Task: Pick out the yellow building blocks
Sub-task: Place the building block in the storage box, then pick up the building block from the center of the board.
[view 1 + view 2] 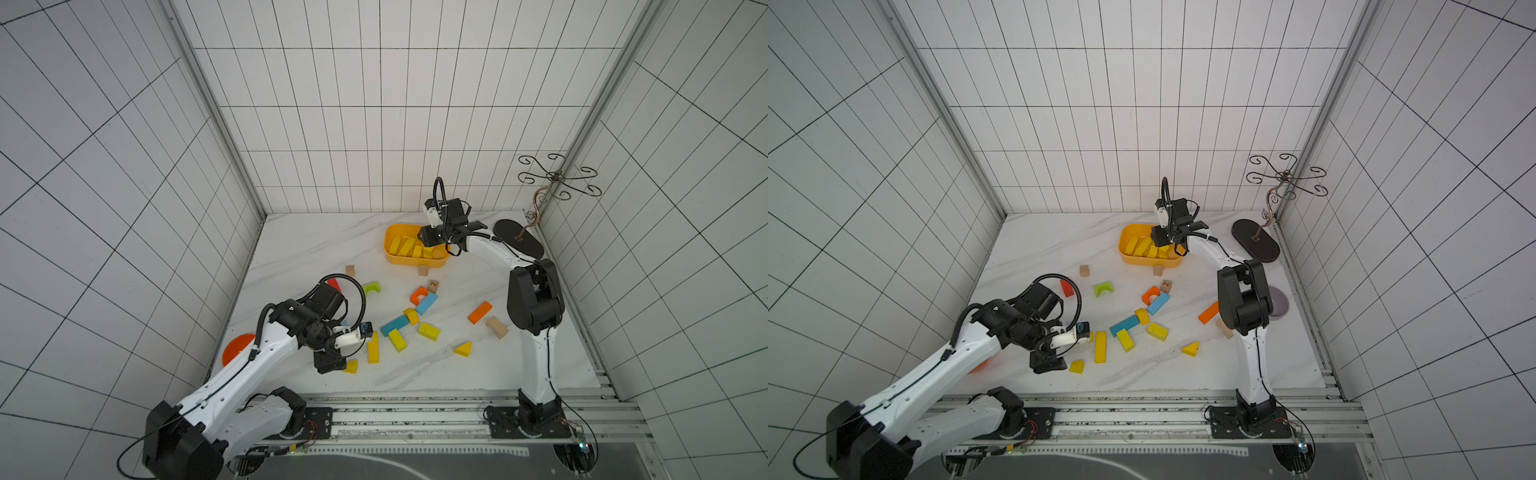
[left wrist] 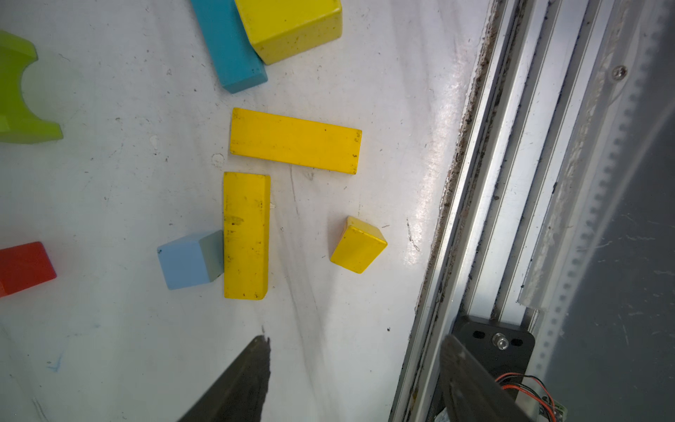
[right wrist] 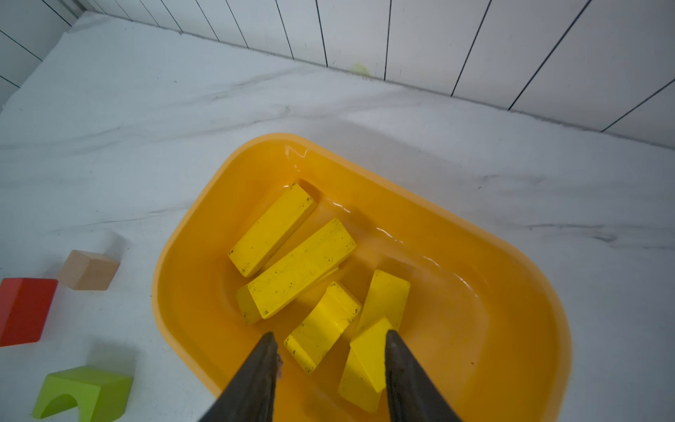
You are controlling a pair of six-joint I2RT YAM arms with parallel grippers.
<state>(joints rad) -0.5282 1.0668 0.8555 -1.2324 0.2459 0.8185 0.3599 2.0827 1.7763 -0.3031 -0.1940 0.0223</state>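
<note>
Nearest the lens, the left arm (image 1: 249, 365) is seen reaching in from the front rail (image 1: 415, 415). The left gripper (image 1: 330, 362) is hung low over the near scatter of blocks, parked there, it is judged, so that the next yellow piece can be taken. In both top views several yellow building blocks (image 1: 429, 331) are found loose on the marble table (image 1: 316, 249). They are mixed with an orange bar (image 1: 479, 312) and a green arch (image 1: 372, 287), which are to be left alone. At the far side the right gripper (image 1: 428, 237) is held above the yellow-orange tub (image 1: 387, 245), where the sorted pieces are gathered.

Left wrist view now: the jaws are spread, with nothing between them. Two yellow bars (image 2: 296, 140) are laid at a right angle, almost touching. A light-blue cube (image 2: 190, 261) is pressed against the side of one, so a clean grasp is judged easier on the free bar. A small yellow wedge-shaped piece (image 2: 358, 245) is set apart, near the table edge.

Right wrist view: the yellow-orange tub (image 3: 511, 310) is shown holding only yellow blocks — two long bars (image 3: 296, 268) side by side, with shorter pieces (image 3: 323, 325) beside them. The right jaws are parted and nothing is clamped. One piece is seen just below a fingertip (image 3: 401, 365) — contact cannot be settled.
</note>
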